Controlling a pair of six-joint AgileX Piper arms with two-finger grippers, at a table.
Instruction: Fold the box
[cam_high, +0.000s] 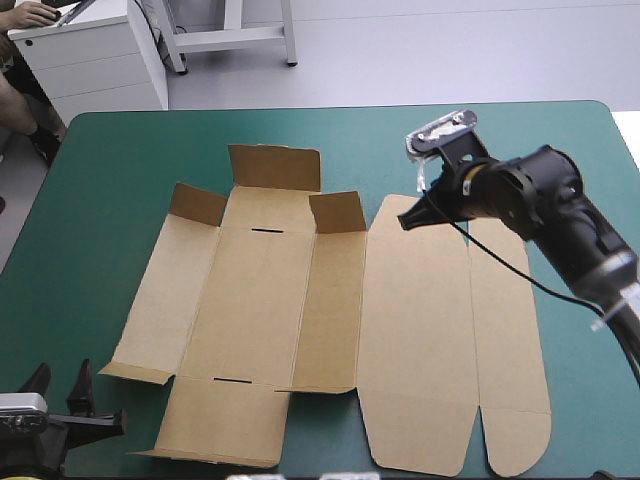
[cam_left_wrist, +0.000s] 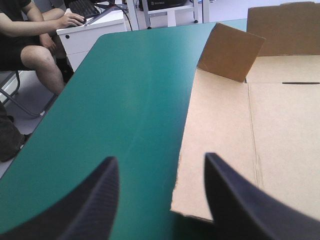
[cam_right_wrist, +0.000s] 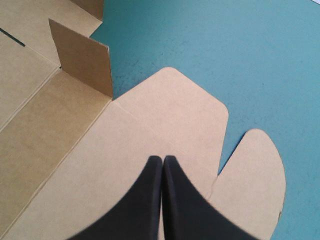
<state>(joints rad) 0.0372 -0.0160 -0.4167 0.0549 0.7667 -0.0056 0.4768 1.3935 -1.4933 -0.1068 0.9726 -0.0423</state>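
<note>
Brown box (cam_high: 300, 320) spread at table (cam_high: 120, 160) centre
Right gripper (cam_right_wrist: 161, 159), fingers pressed together and empty, over its 1 o'clock panel; left gripper (cam_left_wrist: 160, 159) spread wide, empty, at the table's 7 o'clock corner

The box (cam_high: 300, 330) lies flat across the middle of the surface (cam_high: 120, 160), its lid panels (cam_high: 420, 340) toward the right edge. Three flaps (cam_high: 274, 166) stand up along its far side. The right hand (cam_high: 408, 222) hangs over the lid panels' far end. The left hand (cam_high: 60, 385) sits just beside the box's near left corner.
</note>
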